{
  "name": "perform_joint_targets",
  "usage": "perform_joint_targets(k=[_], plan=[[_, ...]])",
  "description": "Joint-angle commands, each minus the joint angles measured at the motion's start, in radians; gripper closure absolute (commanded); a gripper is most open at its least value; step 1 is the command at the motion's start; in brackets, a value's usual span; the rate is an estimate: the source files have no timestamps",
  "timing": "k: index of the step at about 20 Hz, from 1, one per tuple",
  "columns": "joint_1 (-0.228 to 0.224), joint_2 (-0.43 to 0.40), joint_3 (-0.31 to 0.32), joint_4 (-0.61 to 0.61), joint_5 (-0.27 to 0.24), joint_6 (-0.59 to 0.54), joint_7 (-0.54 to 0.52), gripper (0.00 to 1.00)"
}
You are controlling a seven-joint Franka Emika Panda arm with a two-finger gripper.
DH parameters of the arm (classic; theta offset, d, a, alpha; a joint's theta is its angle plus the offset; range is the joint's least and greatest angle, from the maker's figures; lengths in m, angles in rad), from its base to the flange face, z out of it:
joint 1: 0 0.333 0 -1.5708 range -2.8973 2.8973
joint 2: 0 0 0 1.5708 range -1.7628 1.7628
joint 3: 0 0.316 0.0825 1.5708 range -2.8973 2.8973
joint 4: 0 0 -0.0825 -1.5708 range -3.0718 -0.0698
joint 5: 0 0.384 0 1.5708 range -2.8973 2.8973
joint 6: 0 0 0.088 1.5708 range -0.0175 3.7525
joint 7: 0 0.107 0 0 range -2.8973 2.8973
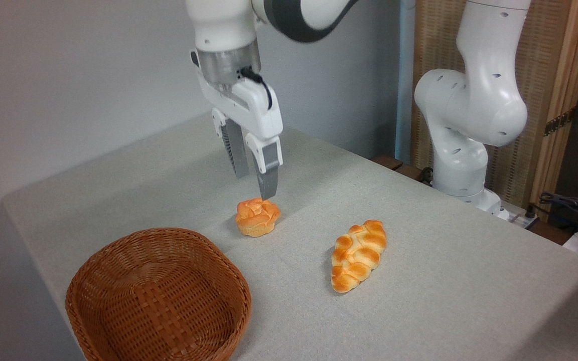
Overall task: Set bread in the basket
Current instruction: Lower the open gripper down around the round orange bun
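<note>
so on my feed the bread (257, 216) is sitting on the table (444, 281), just up and right of the basket (157, 297) but not touching it, and nothing's in the basket. my end effector (255, 184) hangs right above the bun with its fingers (268, 170) apart, holding nothing, the nearer tip still well above the bun's top. the braided loaf (357, 254) lies off to the right, well clear, with the arm's white base (462, 125) behind it at the table's far edge.

Golden-orange bread (257, 216), reddish-brown woven basket (158, 296), pale grey tablecloth (444, 260).
</note>
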Motion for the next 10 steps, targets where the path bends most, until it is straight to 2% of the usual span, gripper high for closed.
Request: perform_joint_targets(k=[1, 5, 10], plan=[[-0.021, -0.017, 0.001, -0.088, -0.015, 0.099, 0.027, 0.0], [-0.022, -0.013, -0.028, -0.155, -0.014, 0.162, 0.039, 0.0], [-0.022, -0.003, -0.032, -0.171, -0.018, 0.182, 0.038, 0.0]])
